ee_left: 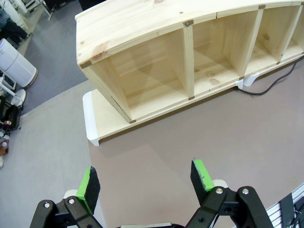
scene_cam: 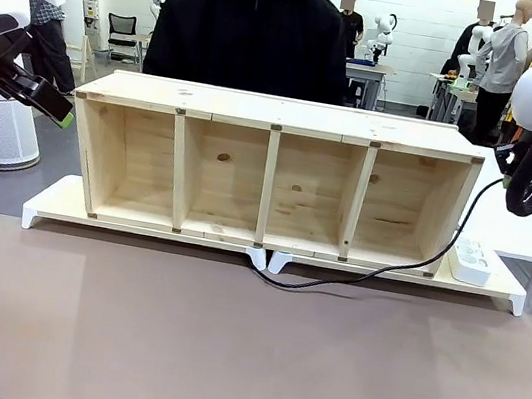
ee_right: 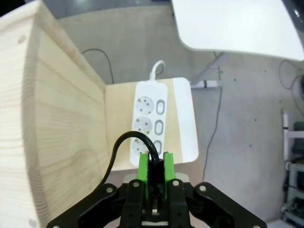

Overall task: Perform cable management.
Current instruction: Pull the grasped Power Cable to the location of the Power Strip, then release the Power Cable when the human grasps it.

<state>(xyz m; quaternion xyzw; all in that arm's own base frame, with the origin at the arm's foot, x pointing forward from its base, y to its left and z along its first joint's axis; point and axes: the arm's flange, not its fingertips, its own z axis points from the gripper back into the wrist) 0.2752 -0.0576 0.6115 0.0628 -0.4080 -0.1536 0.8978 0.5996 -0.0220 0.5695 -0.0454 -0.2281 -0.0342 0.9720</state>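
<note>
While the right gripper [ee_right: 152, 164] is clamped on the plug end of the cable [scene_cam: 377, 268], it hangs well above the white power strip [ee_right: 151, 121], which lies at the right end of the white-edged board [scene_cam: 53, 201]. From there the cable curves down along the right end of the wooden shelf [scene_cam: 280, 111] and loops onto the brown table [scene_cam: 242, 348] in front of the board's middle. At the table's left edge, the left gripper [ee_left: 145, 183] hovers with its jaws spread, holding nothing.
</note>
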